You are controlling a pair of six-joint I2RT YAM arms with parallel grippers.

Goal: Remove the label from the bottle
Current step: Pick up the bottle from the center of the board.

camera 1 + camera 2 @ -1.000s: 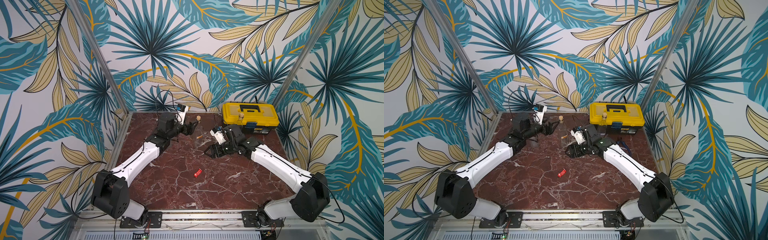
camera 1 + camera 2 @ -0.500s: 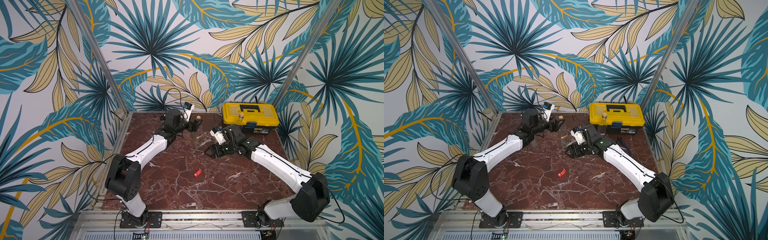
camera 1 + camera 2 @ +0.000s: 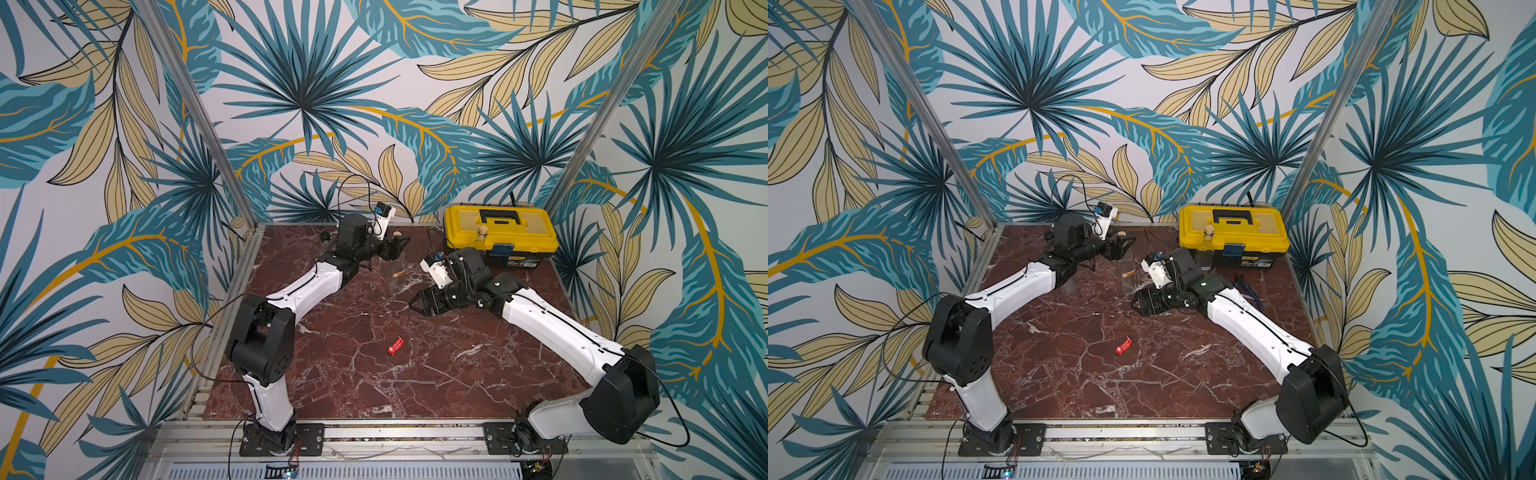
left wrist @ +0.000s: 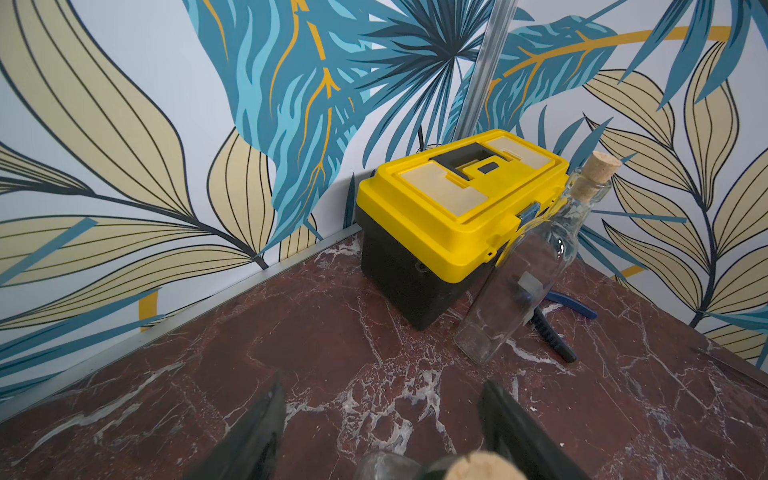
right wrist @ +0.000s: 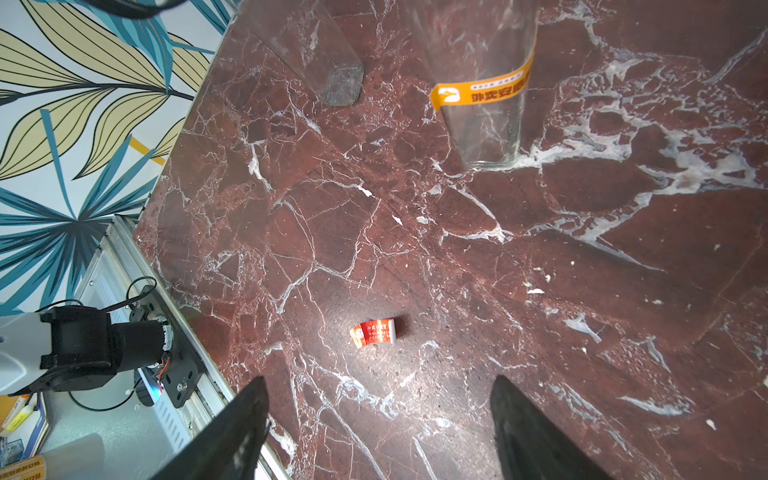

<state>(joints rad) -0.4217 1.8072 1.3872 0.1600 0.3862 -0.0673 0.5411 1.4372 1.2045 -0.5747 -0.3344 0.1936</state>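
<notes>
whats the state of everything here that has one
bottle: upright, corked
orange label: stuck on bottle
toolbox: shut
spare bottle: upright, corked
red scrap: curled, lying loose
left tool: open around bottle's top
right tool: open, empty

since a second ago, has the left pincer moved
Yes. In a top view the left pincer has shifted toward the yellow plastic toolbox, reaching the corked clear glass bottle.

Three bottles [image 4: 536, 257], two labels [image 5: 376, 331], one toolbox [image 3: 498, 232], one pliers [image 4: 552, 336].
</notes>
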